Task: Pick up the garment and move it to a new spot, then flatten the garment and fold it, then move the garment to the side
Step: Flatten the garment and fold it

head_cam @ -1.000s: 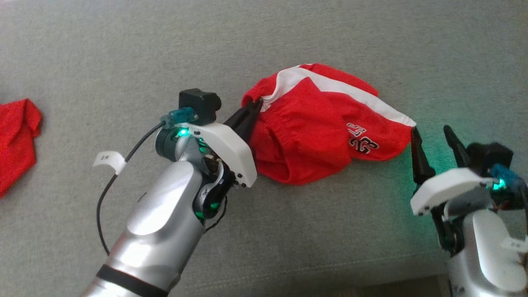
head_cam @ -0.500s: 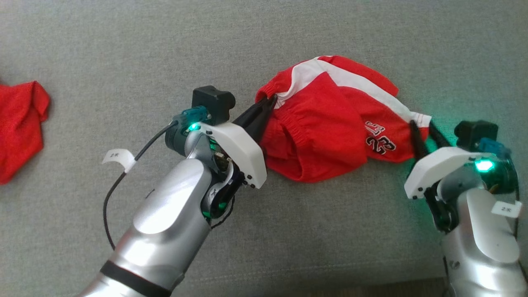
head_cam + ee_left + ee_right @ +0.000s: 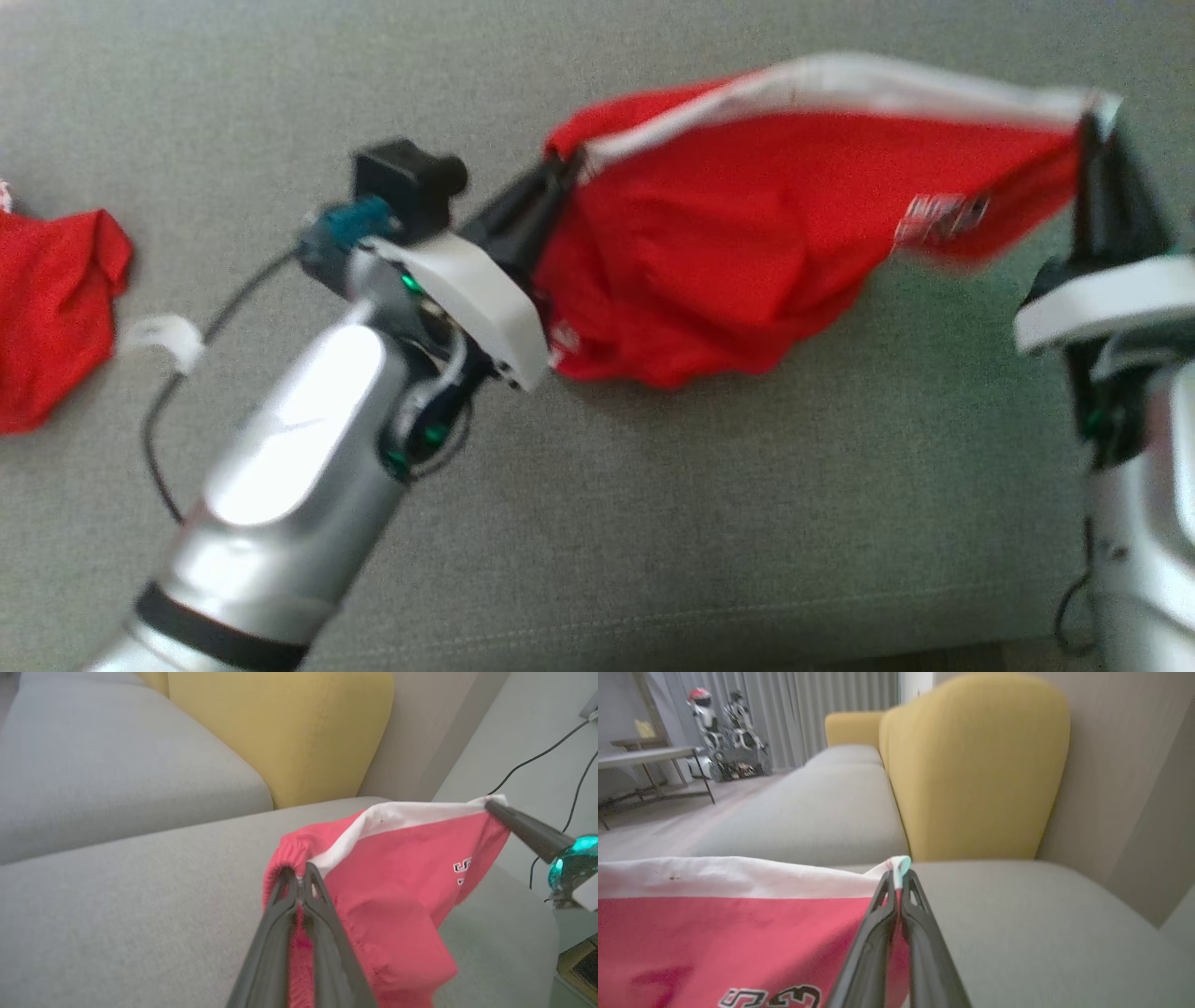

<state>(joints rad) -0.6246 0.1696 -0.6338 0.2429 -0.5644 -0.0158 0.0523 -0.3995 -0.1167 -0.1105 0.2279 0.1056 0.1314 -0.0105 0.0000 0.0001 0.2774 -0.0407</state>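
The garment point(image 3: 747, 233) is a pair of red shorts with a white side stripe and black-and-white lettering, stretched above the grey sofa seat point(image 3: 653, 523). My left gripper point(image 3: 560, 177) is shut on its elastic waistband at the left end. My right gripper point(image 3: 1092, 121) is shut on the white-striped corner at the right end. In the left wrist view my left gripper point(image 3: 300, 872) pinches the waistband of the garment point(image 3: 397, 872). The right wrist view has my right gripper point(image 3: 898, 877) clamped on the garment point(image 3: 738, 933) at its white edge.
A second red cloth point(image 3: 51, 308) lies on the seat at the far left. Yellow back cushions point(image 3: 976, 765) stand behind the grey seat. Beyond the sofa's end stand a table point(image 3: 644, 760) and another robot point(image 3: 728, 732). Black cables point(image 3: 551, 751) run along my arms.
My right gripper has shut on the garment's white-striped corner. Both arms have risen and spread, pulling the shorts taut above the seat. The head camera has shifted too.
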